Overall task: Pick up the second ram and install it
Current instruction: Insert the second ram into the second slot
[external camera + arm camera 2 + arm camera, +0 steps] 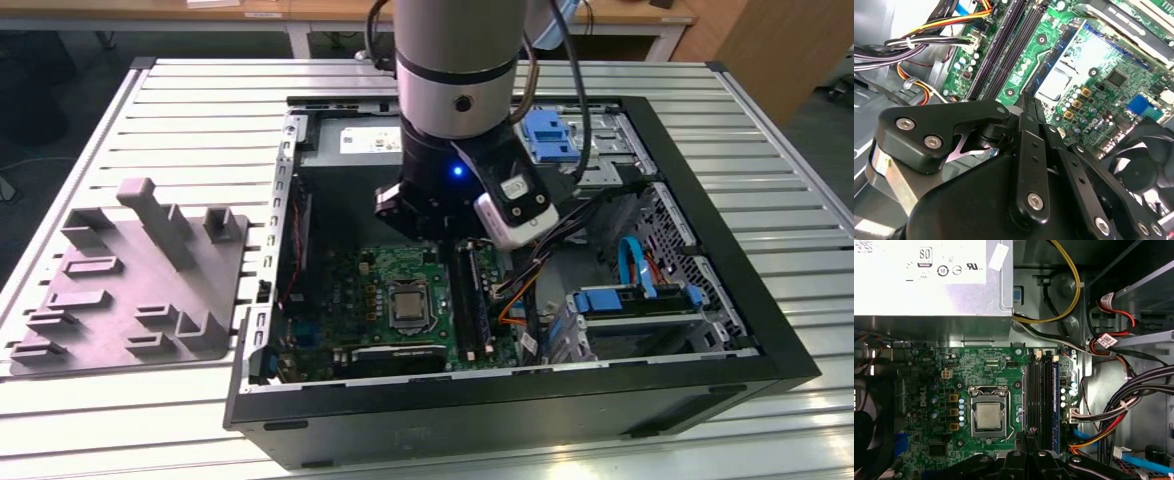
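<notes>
The black gripper (1026, 436), fingers drawn together, is holding the thin dark second ram (1031, 400) beside the silver CPU socket (989, 416).

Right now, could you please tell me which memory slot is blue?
The slot farthest from the CPU socket; the others beside it are black.

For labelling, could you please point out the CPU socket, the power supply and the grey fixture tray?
CPU socket (988, 416): first wrist view, on the chip's metal lid.
power supply (929, 295): first wrist view, on its labelled face.
grey fixture tray (158, 285): exterior view, on its flat base.
</notes>
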`<move>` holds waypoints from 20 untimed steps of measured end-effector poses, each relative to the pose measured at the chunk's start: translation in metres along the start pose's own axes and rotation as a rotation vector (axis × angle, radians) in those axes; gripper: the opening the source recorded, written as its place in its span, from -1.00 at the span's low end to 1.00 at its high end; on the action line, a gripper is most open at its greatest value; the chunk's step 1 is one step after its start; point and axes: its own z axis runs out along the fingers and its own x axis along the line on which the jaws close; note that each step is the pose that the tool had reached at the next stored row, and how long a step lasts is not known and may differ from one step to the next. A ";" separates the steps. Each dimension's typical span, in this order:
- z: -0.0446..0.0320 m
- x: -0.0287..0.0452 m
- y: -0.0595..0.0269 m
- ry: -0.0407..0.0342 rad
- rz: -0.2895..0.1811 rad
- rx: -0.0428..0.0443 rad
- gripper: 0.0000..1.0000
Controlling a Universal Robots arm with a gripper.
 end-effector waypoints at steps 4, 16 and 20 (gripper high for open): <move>0.0051 -0.0029 0.0000 0.0000 0.000 0.0001 -0.77; 0.0175 -0.0158 0.0003 0.0000 0.000 -0.0025 -0.77; 0.0217 -0.0189 0.0003 0.0001 0.000 -0.0048 -0.77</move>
